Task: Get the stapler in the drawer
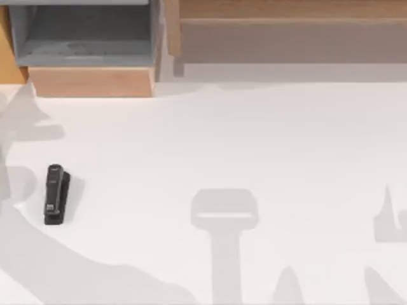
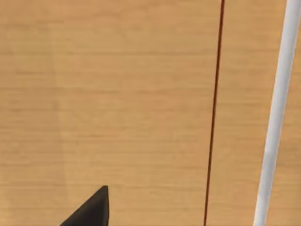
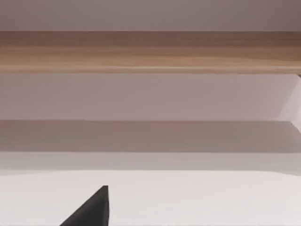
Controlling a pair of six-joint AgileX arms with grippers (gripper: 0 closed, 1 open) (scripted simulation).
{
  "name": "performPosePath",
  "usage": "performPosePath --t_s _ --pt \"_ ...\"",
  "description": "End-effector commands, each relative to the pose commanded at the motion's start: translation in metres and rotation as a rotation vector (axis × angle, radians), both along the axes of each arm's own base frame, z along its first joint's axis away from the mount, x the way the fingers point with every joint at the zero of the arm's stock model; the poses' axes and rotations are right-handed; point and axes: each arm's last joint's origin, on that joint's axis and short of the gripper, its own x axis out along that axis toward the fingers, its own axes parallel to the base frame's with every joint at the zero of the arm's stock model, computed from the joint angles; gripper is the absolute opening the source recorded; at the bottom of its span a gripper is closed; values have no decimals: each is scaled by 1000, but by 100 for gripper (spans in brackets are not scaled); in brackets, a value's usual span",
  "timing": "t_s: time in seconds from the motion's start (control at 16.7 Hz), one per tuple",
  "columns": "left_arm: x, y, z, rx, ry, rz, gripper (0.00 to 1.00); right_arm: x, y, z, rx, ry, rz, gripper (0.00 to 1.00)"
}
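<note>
stapler (image 1: 56, 194) lies flat on the white table (image 1: 254, 140) at its left side (rounded end toward the cabinet), well apart from the cabinet's open grey compartment at the back left. whether either gripper is open, i cannot tell.

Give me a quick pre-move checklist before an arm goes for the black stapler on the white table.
1. Small black elongated stapler lying free on the white table, at its left side: ok.
2. Grey-walled open compartment above the tan wooden panel at the table's back left: ok.
3. Compartment's grey floor free: ok.
4. Table between stapler and cabinet free of obstacles: ok.
5. Left pincer open or shut: cannot tell; it faces a tan wood surface.
6. Right pincer open or shut: cannot tell; it faces the wide brown wooden shelf unit.
</note>
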Motion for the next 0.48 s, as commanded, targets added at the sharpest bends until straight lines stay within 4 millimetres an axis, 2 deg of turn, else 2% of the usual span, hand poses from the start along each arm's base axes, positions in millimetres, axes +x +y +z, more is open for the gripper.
performPosePath --t_s 0.24,0.48 --pt "3 -1 0 -1 1 -1 100 0 0 0 0 0 0 100" --pt "20 0 0 0 0 0 100 0 0 0 0 0 0 100"
